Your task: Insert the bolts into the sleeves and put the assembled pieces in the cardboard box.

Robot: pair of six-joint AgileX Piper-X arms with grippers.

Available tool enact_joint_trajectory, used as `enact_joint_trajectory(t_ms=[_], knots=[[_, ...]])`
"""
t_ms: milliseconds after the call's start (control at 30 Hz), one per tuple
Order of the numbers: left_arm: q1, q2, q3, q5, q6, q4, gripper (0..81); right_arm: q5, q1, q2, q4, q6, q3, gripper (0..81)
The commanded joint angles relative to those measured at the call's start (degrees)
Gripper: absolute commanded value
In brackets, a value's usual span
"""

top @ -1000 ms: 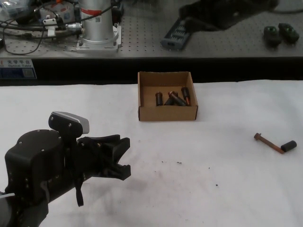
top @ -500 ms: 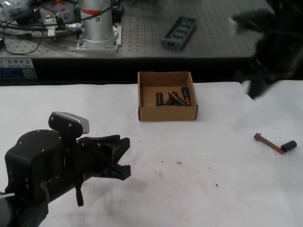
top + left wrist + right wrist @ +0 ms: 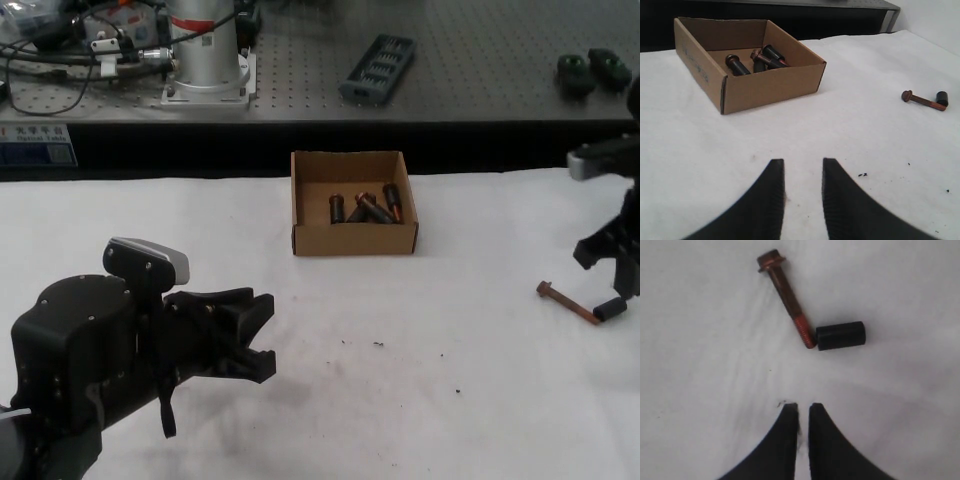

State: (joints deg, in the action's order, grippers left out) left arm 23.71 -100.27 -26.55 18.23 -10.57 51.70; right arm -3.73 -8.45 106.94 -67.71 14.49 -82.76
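Right gripper [image 3: 803, 408] has descended near coppery bolt [image 3: 786, 297] and cylindrical sleeve [image 3: 841, 335].

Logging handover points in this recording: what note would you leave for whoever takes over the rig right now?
Left gripper open, empty, facing the cardboard box.
Right gripper almost shut, empty, above the loose bolt and sleeve; bolt tip at the sleeve's end, not inserted.
Done: several assembled pieces lie in the box.
Left: insert this bolt into the sleeve, box it.
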Motion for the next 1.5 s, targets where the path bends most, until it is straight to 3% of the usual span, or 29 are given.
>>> enact_joint_trajectory(t_ms=[0,133,233,300,400,467,533,767,1200,1467], knots=[[-0.16,0.65,-0.11,0.00,0.72,0.65,19.7,0.15,1.98,-0.86,4.34,-3.73,1.97,7.1],[-0.16,0.65,-0.11,0.00,0.72,0.65,19.7,0.43,3.43,-0.72,6.76,-11.04,2.48,6.9],[-0.16,0.65,-0.11,0.00,0.72,0.65,19.7,0.86,3.64,-0.72,8.02,-16.43,2.68,1.1],[-0.16,0.65,-0.11,0.00,0.72,0.65,19.7,0.85,3.64,-0.72,8.19,-20.28,2.68,14.6],[-0.16,0.65,-0.11,0.00,0.72,0.65,19.7,0.85,3.64,-0.72,8.29,-24.69,2.68,47.0],[-0.16,0.65,-0.11,0.00,0.72,0.65,19.7,1.32,3.64,-0.72,8.49,-26.23,2.68,58.5],[-0.16,0.65,-0.11,0.00,0.72,0.65,19.7,2.81,3.64,-0.72,8.74,-27.58,2.68,57.8],[-0.16,0.65,-0.15,0.10,0.72,0.65,19.7,3.07,3.64,-0.72,11.65,-35.38,2.98,40.3],[-0.16,0.65,-0.15,0.10,0.72,0.65,19.7,5.90,3.64,-0.72,32.76,-43.31,17.53,40.3],[-0.16,0.65,-0.15,0.10,0.72,0.65,19.7,-0.26,3.86,-0.72,36.22,-43.19,19.88,40.3]])
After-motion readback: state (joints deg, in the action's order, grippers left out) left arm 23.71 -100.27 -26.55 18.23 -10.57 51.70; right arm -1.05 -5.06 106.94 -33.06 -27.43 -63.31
